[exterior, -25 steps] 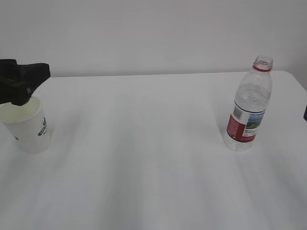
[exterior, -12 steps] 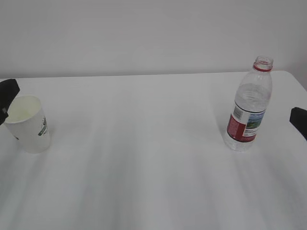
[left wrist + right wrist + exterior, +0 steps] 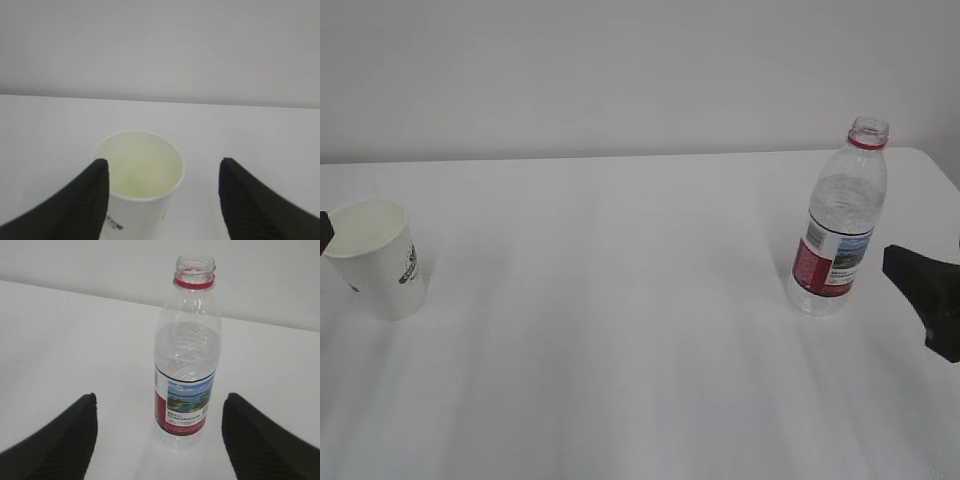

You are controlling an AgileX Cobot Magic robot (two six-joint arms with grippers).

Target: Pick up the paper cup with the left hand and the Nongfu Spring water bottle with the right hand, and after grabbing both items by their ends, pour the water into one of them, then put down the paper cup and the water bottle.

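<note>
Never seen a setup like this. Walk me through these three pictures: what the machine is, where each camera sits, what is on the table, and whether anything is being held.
This is a robot with two arms, each ending in a two-fingered tool. One picture comes from a camera facing the white table. The other two come from cameras on the arms' wrists, so each looks out between its own black fingers.

On the table stand a paper cup on the left and an uncapped Nongfu Spring water bottle on the right, both upright.

The left tool is open, with the cup ahead of it, nearer its left finger. The right tool is open too, with the bottle ahead of it, nearer its right finger. Nothing is held.
</note>
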